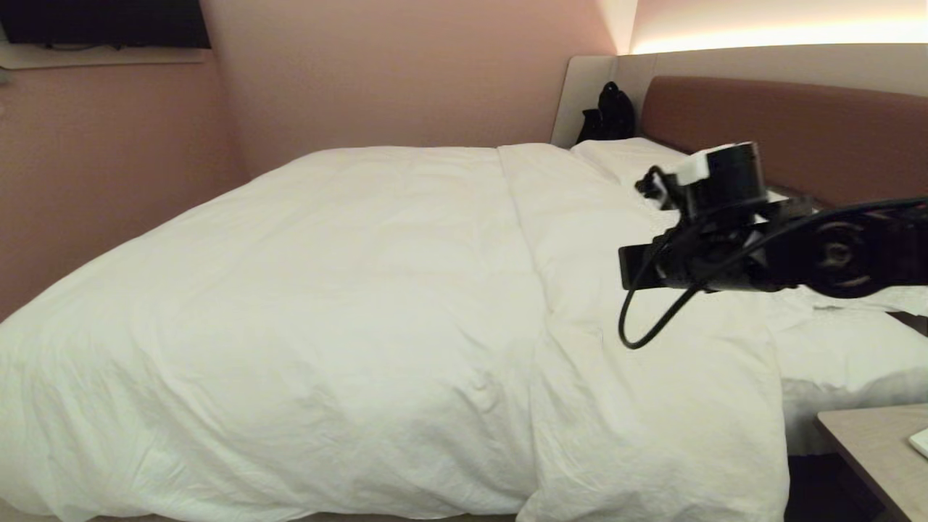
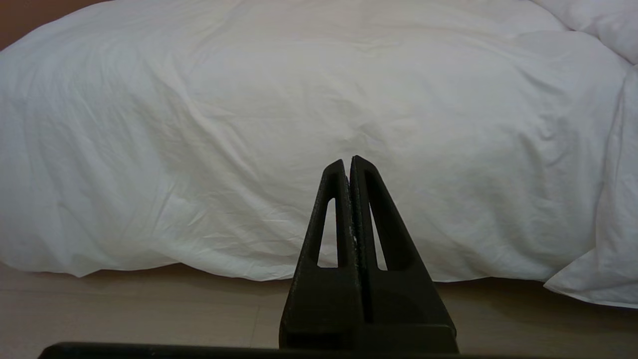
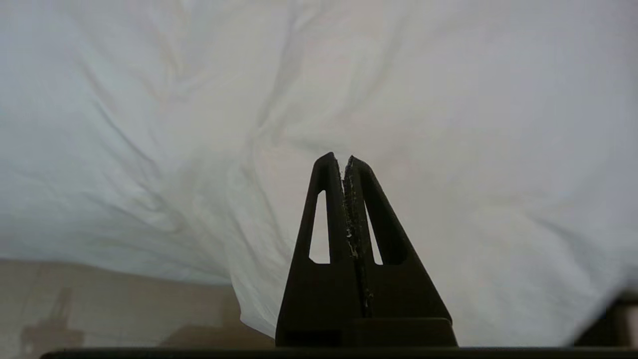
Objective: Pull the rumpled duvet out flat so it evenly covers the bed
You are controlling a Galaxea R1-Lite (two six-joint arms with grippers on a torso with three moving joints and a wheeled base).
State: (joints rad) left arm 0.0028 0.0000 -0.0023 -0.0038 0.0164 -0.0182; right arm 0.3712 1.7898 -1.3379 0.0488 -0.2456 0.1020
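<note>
The duvet lies across the bed, with its near edge hanging toward the floor. A thick band of it runs from the near edge to the far side, right of centre. To the right of that band the mattress and the pillow at the headboard lie uncovered.

The right hand is raised over this right-hand band, pointing left across the bed. Its fingers are pressed together and grip nothing. The duvet lies below and ahead of it, close but apart. The band's long axis runs near to far, across the direction in which the hand points.

The left hand is low, level with the hanging near edge and clear of it. Its fingers are also closed and empty. It is not in the head view.

Judgement: the right hand is the nearer to the bunched band and is the one placed to grasp it.

A counter stands at the near right corner, below the right arm. A black bag sits at the far side by the headboard.
</note>
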